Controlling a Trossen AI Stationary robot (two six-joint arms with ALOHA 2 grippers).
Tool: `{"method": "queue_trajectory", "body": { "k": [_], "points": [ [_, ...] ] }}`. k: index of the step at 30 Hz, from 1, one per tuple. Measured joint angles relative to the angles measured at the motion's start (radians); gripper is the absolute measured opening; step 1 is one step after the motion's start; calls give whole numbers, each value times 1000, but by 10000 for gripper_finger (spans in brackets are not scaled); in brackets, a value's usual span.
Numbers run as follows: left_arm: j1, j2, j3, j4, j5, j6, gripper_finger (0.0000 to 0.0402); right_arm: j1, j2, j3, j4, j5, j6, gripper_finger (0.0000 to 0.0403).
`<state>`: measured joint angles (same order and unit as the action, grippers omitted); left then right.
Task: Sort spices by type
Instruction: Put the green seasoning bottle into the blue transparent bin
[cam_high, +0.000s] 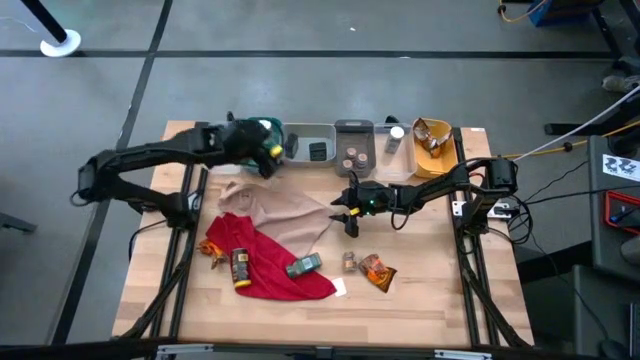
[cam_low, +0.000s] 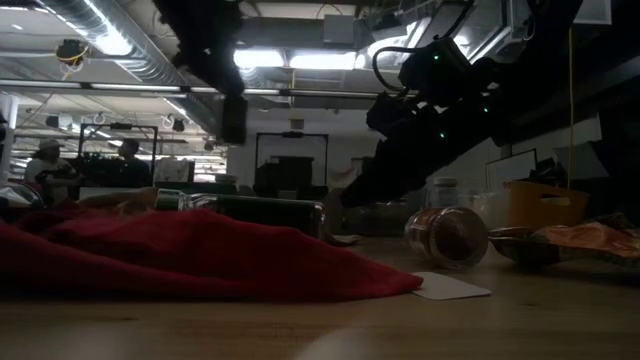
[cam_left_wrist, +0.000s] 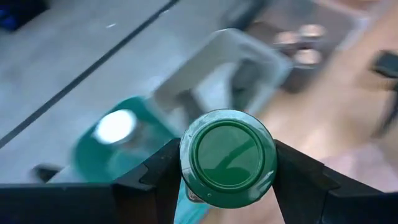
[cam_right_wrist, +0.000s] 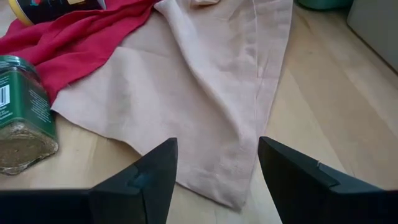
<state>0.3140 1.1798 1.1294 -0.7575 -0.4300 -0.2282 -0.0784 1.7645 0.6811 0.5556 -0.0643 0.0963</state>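
Pinching a green-capped jar (cam_left_wrist: 227, 157) by its sides, left tool (cam_high: 268, 152) hangs over the far-left desk (cam_high: 420, 290) area, just beside the teal bin (cam_left_wrist: 99, 155). Right tool (cam_right_wrist: 214, 171) sits mid-desk w/ fingers spread, nothing between them, low over the tan cloth (cam_right_wrist: 205, 93) edge. Other spices: green jar (cam_right_wrist: 22, 115) on its side at the red cloth (cam_high: 265, 265) edge, yellow-capped bottle (cam_high: 240, 268) on the red cloth, small brown jar (cam_high: 349, 261) & orange packet (cam_high: 378, 270) on bare wood near the front. Grey bin (cam_high: 354, 128) holds brown jars.
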Motion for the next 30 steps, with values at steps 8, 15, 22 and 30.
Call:
{"method": "queue_trajectory", "body": {
  "k": [8,15,22,30],
  "points": [
    [208,-28,-7,-100,-42,-8,193,0,0,0,-4,0,0,223],
    [402,-25,-75,-83,-46,0,196,0,0,0,-8,0,0,223],
    [539,-25,-179,44,-46,-13,197,0,0,0,-8,0,0,223],
    [595,-25,-334,265,-31,-68,198,0,0,0,-10,0,0,223]
  ]
}}
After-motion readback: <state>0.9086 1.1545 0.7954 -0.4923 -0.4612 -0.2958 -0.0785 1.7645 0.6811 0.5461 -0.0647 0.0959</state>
